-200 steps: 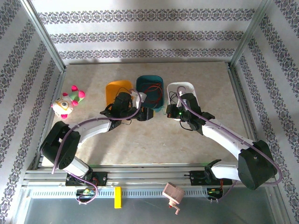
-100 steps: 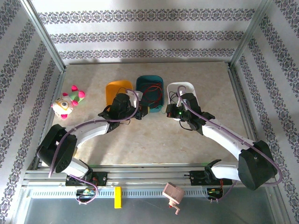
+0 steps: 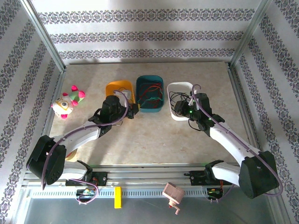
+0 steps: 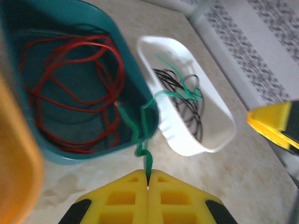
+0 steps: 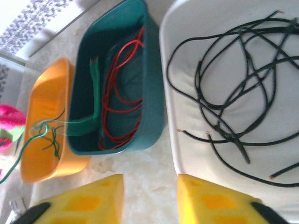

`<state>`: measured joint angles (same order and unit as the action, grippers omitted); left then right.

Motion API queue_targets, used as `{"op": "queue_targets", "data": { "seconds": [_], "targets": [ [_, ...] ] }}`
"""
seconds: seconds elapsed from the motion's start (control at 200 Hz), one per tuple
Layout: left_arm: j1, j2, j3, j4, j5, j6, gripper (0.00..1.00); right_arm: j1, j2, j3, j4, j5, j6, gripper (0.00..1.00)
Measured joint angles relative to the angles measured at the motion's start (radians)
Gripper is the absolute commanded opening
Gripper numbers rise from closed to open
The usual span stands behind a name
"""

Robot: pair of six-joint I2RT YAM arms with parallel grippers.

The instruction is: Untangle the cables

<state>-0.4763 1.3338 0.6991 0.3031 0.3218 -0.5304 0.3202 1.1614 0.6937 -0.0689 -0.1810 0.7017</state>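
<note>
As the sorting stands: red wires [image 4: 70,88] lie coiled in the teal tray [image 4: 84,156]; black wires [image 5: 233,107] lie looped in the white tray [image 5: 170,116]; a few green strands [image 5: 51,135] rest in the orange tray [image 5: 46,93].
Left pincer [image 4: 148,179]: closed, pinching one end of the green wire [image 4: 148,162] just in front of the teal tray.
Green wire path: from the closed pads it kinks up past the corner of the teal tray, runs over that tray and ends there.
Right pincer [image 5: 149,196]: fingers apart, nothing between them, over the worktop [image 5: 140,163] at the near edges of the teal and white trays.
Hazard 1: drawing the green wire away may drag red loops over the teal rim, because it runs over them and may be threaded through them.
Hazard 2: the kinks may snag on the teal rim and shift or tip that tray.
Hazard 3: so thin a wire may slip from the pads under tension.
</note>
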Motion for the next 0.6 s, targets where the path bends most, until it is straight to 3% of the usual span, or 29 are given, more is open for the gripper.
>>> {"op": "queue_targets", "data": {
  "seconds": [0.445, 0.605],
  "targets": [
    [0.119, -0.181, -0.103, 0.001, -0.307, -0.225, 0.0, 0.003, -0.003, -0.003, -0.009, 0.018, 0.0, 0.49],
    [0.16, -0.157, -0.105, -0.015, -0.377, -0.302, 0.0, 0.018, -0.003, -0.003, -0.009, 0.014, -0.002, 0.49]
  ]
}}
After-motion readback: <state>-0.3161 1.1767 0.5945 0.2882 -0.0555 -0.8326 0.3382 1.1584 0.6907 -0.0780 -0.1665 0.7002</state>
